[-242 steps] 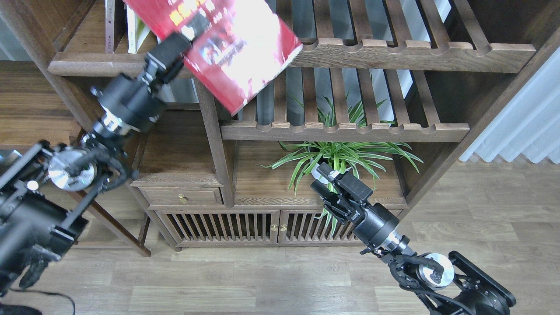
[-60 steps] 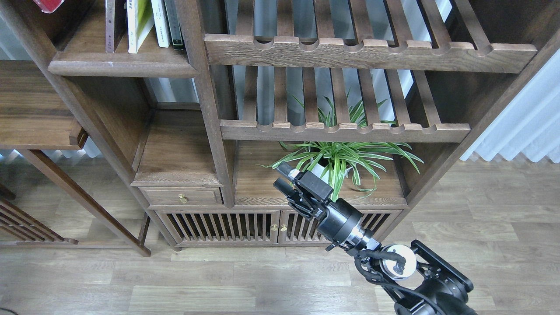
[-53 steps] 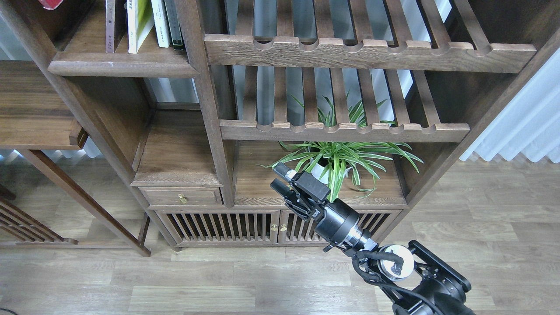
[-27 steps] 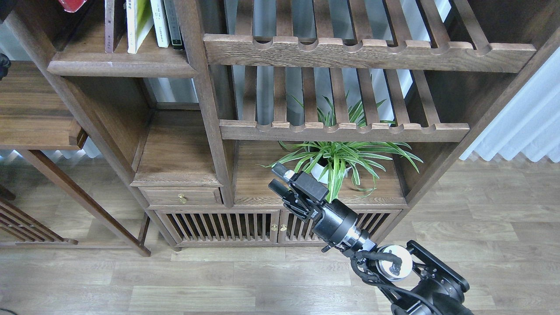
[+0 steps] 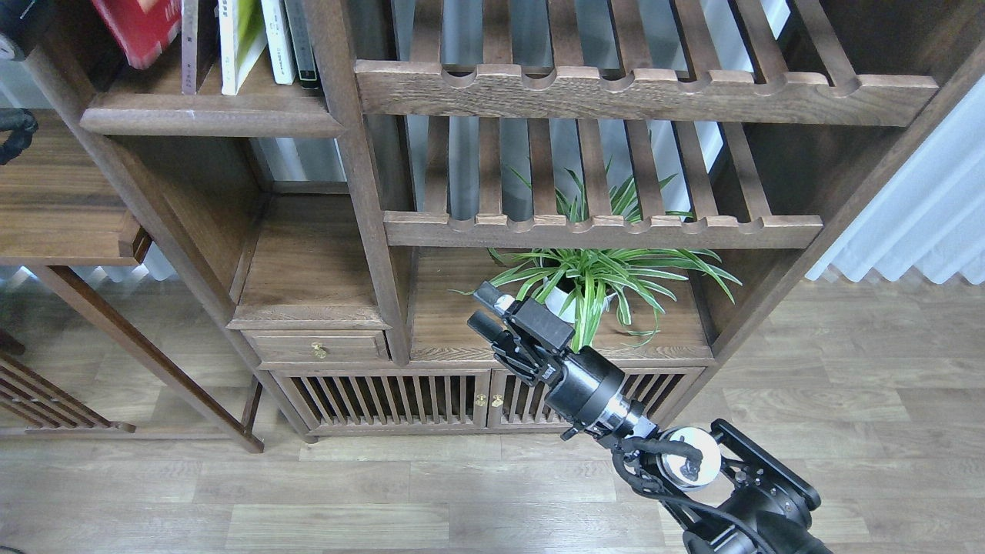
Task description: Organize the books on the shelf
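The red book [image 5: 142, 27] stands at the left end of the solid walnut shelf [image 5: 208, 123]; its top is cut off by the frame. Right of it stand the maroon book [image 5: 188, 46] and the yellow-green book [image 5: 238, 38], both spine out. Dark parts of my left arm [image 5: 17, 31] show at the top left corner, but its gripper is out of view. My right gripper [image 5: 482, 309] is open and empty, low in front of the cabinet, left of the plant.
A thin white book [image 5: 273, 38] and a dark-spined book [image 5: 296, 38] stand at the shelf's right end. A potted spider plant [image 5: 600, 277] sits behind my right gripper. Slatted shelves [image 5: 600, 227] fill the right bay. A drawer with a brass knob [image 5: 317, 351] is below.
The red book has come down into view at the shelf's left end, next to the maroon book. Left arm parts have appeared at the left edge. My right gripper has drifted slightly left.
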